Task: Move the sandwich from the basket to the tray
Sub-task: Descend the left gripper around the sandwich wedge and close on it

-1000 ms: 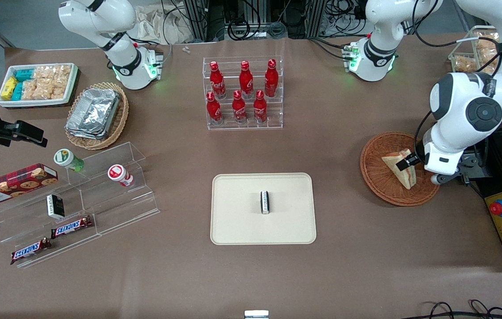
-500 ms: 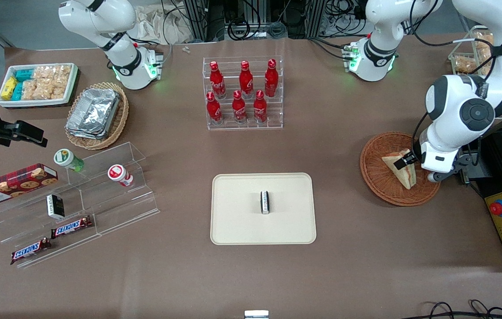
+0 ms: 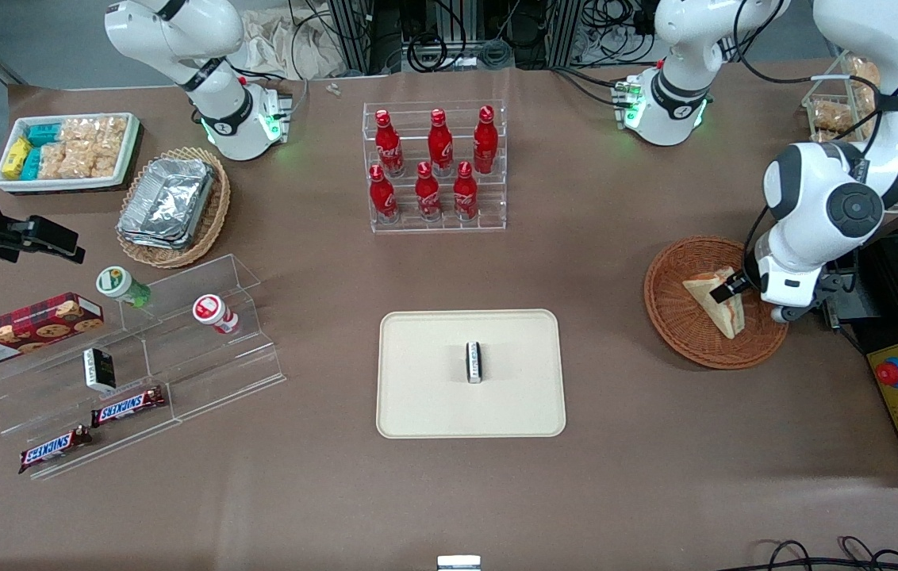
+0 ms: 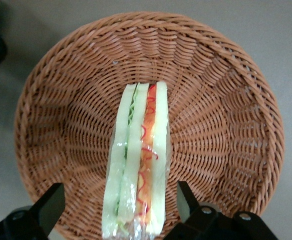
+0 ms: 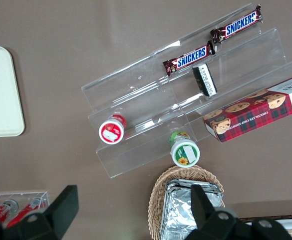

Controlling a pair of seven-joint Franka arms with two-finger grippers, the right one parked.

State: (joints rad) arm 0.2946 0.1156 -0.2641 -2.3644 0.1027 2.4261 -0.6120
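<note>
I am hovering the tool point(image 4: 118, 210) over the sandwich point(image 4: 138, 160), which is lying in the basket point(image 4: 225, 75); its fingers point(image 4: 48, 205) are standing spread, one each side of the wedge, gripping nothing. Next I judge it needs lowering around the sandwich, then closing and lifting toward the tray point(image 3: 425, 404).

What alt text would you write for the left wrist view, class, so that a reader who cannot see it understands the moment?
A wrapped triangular sandwich stands on edge in a round reddish-brown wicker basket, its red and green filling facing the camera. The open gripper hovers over it, one dark finger on each side, not yet closed.
</note>
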